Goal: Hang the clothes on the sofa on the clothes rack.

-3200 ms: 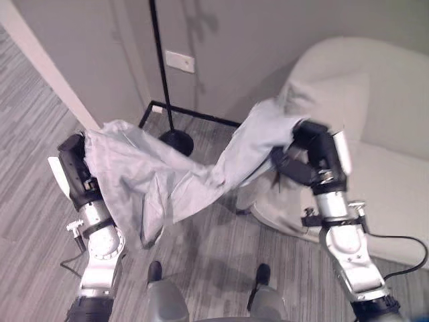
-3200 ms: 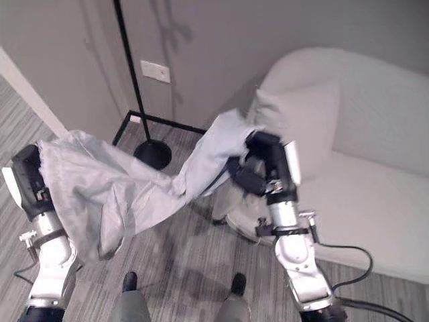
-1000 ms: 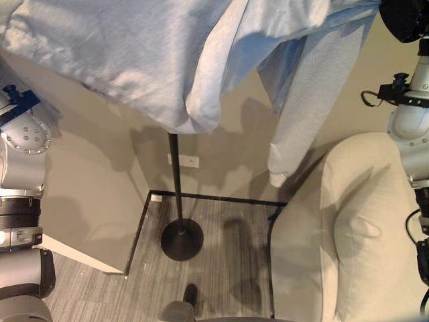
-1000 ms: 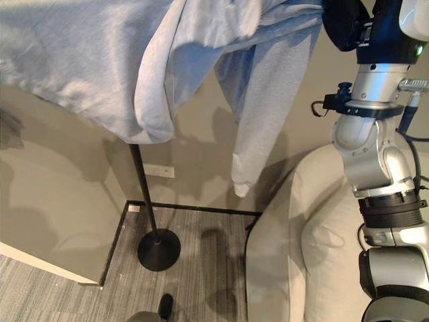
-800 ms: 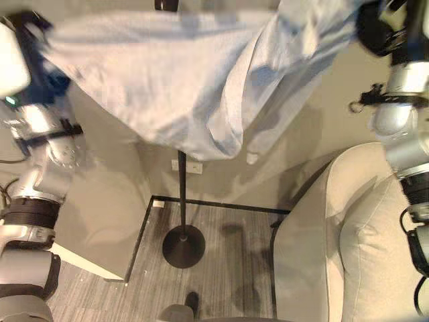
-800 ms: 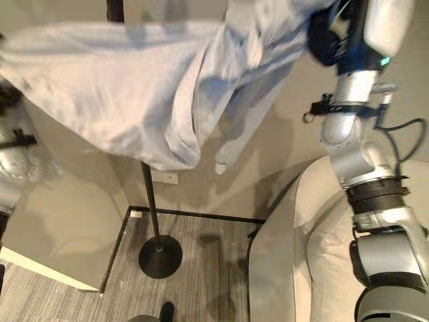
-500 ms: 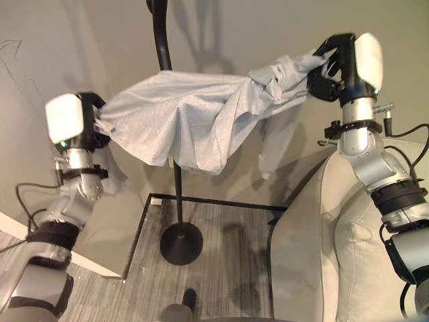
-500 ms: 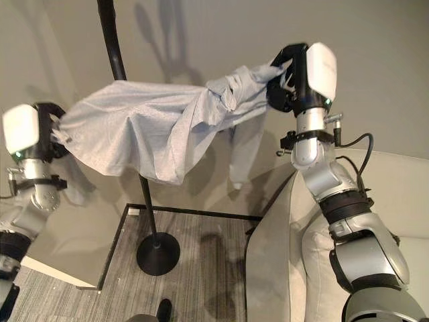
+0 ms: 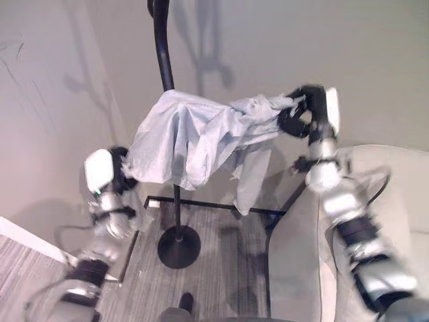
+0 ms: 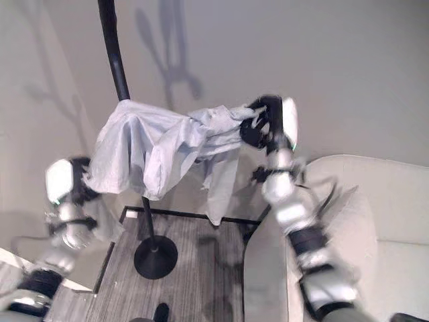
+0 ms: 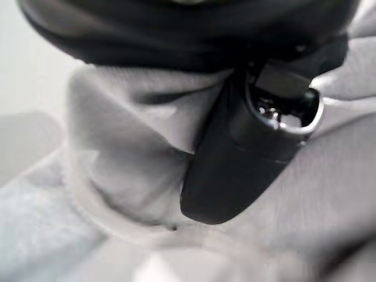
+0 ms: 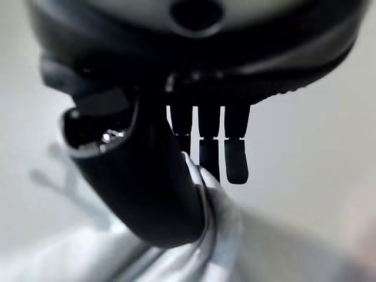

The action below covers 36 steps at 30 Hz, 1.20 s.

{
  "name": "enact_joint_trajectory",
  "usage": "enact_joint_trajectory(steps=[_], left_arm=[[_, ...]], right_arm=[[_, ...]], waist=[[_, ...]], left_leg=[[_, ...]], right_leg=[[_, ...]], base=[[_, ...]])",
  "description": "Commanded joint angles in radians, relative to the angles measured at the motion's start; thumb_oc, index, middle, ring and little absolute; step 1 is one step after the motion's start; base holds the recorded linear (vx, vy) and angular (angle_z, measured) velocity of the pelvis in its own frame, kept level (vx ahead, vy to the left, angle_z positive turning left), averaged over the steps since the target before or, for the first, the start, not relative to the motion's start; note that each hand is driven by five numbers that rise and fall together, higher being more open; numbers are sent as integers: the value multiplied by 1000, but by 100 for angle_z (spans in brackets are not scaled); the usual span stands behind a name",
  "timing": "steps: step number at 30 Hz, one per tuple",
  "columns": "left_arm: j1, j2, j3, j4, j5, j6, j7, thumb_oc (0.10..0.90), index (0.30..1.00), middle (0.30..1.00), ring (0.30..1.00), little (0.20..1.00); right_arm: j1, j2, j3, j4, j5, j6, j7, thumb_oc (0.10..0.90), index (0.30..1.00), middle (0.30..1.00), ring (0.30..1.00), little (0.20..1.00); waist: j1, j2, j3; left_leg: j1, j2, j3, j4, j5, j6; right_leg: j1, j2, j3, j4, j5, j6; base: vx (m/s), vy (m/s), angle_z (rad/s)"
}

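A pale grey garment (image 9: 194,134) hangs draped over the black pole of the clothes rack (image 9: 161,47), bunched at the middle with a sleeve dangling below. My left hand (image 9: 119,177) is low on the left, its thumb (image 11: 235,158) pressed into the garment's lower left edge (image 11: 117,147). On the right, at the height of the drape, my right hand (image 9: 305,115) pinches the garment's other end (image 12: 194,258) between thumb (image 12: 141,182) and fingers (image 12: 235,158).
The rack's round base (image 9: 179,246) stands on striped grey flooring inside a thin black floor frame (image 9: 208,205). A cream sofa (image 9: 395,194) fills the right side, close under my right arm. Grey walls stand behind the rack.
The right hand has come up, leaving the left much lower. The garment, stretched wide between them before, now sags and bunches over the rack pole.
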Motion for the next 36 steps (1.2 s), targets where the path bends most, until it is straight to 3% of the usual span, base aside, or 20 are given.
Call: enact_joint_trajectory(steps=[1, 5, 11, 17, 18, 19, 23, 24, 25, 30, 31, 36], left_arm=[[-29, 23, -27, 44, -1, -17, -13, 400, 300, 300, 300, 300], [-7, -15, -60, 65, -21, -20, -23, 400, 300, 300, 300, 300], [36, -35, -66, 86, -34, -21, -26, 400, 300, 300, 300, 300], [68, -75, -55, 150, -119, -37, -26, 400, 300, 300, 300, 300], [69, -75, -56, 150, -120, -37, -26, 427, 340, 340, 340, 340], [86, -109, -21, 157, -259, -75, -30, 800, 900, 900, 900, 900], [127, -168, 77, 95, -685, -182, -115, 800, 900, 900, 900, 900], [128, -167, 77, 95, -687, -182, -116, 800, 900, 900, 900, 900], [149, -174, 107, 87, -790, -206, -181, 800, 900, 900, 900, 900], [195, -195, 197, 222, -976, -212, -308, 800, 900, 900, 900, 900], [208, -204, 230, 301, -1021, -198, -359, 800, 900, 900, 900, 900], [223, -207, 350, 549, -1075, -187, -412, 800, 900, 900, 900, 900]], right_arm=[[-66, -13, -41, -7, 56, -63, -30, 800, 900, 900, 900, 900], [18, 50, -23, -7, 85, -66, -20, 800, 900, 900, 900, 900], [185, 78, -11, -29, 140, -75, 24, 800, 900, 900, 900, 900], [334, 158, -24, 67, 320, -94, 47, 800, 900, 900, 900, 900], [335, 158, -24, 67, 320, -95, 47, 800, 900, 900, 900, 900], [374, 183, -27, 107, 373, -104, 49, 800, 900, 900, 900, 900], [425, 224, -44, 199, 519, -118, 82, 800, 900, 900, 900, 900], [425, 224, -44, 200, 520, -118, 83, 800, 900, 900, 900, 900], [435, 234, -74, 273, 591, -128, 115, 800, 900, 900, 900, 900], [460, 287, -205, 472, 879, -162, 221, 800, 900, 900, 900, 900], [457, 301, -267, 576, 971, -156, 262, 800, 900, 900, 900, 900], [450, 290, -345, 840, 955, -111, 290, 800, 900, 900, 900, 900]], waist=[[4, 0, -41], [-10, 11, -40], [-34, 20, -38], [-60, 25, -36], [-60, 25, -37], [-65, 26, -35], [-71, 31, -33], [-71, 31, -33], [-70, 33, -30], [-64, 37, -33], [-61, 39, -33], [-48, 41, -36]], left_leg=[[-12, 44, 7, 4, -75, -36], [-9, 47, 10, 2, -74, -37], [-7, 54, 17, 2, -73, -41], [0, 61, 21, 2, -75, -45], [0, 61, 21, 2, -75, -45], [2, 64, 23, 2, -74, -47], [4, 71, 24, 2, -67, -52], [4, 71, 23, 2, -67, -52], [2, 75, 23, 2, -64, -56], [4, 79, 16, 2, -63, -63], [5, 79, 13, 2, -64, -67], [1, 79, 2, 2, -65, -73]], right_leg=[[-29, -31, 19, 76, 167, 1], [-31, -30, 22, 73, 165, 1], [-35, -28, 25, 67, 165, 4], [-40, -23, 33, 69, 159, 3], [-40, -23, 33, 69, 159, 3], [-42, -22, 36, 71, 155, 2], [-43, -15, 38, 69, 148, 0], [-42, -15, 37, 69, 147, 0], [-40, -12, 34, 66, 140, -1], [-28, -5, 27, 59, 129, -2], [-22, -3, 21, 55, 125, -1], [-14, 5, 8, 44, 110, -4]], base=[[0, 0, 0], [-1, -5, -1], [-13, -16, -6], [-13, -8, -5], [-15, -17, -4], [0, 0, 0], [-16, -21, -8], [-31, -42, -8], [-24, -38, -7], [-6, -16, -2], [-6, -23, 3], [0, -12, 14]])
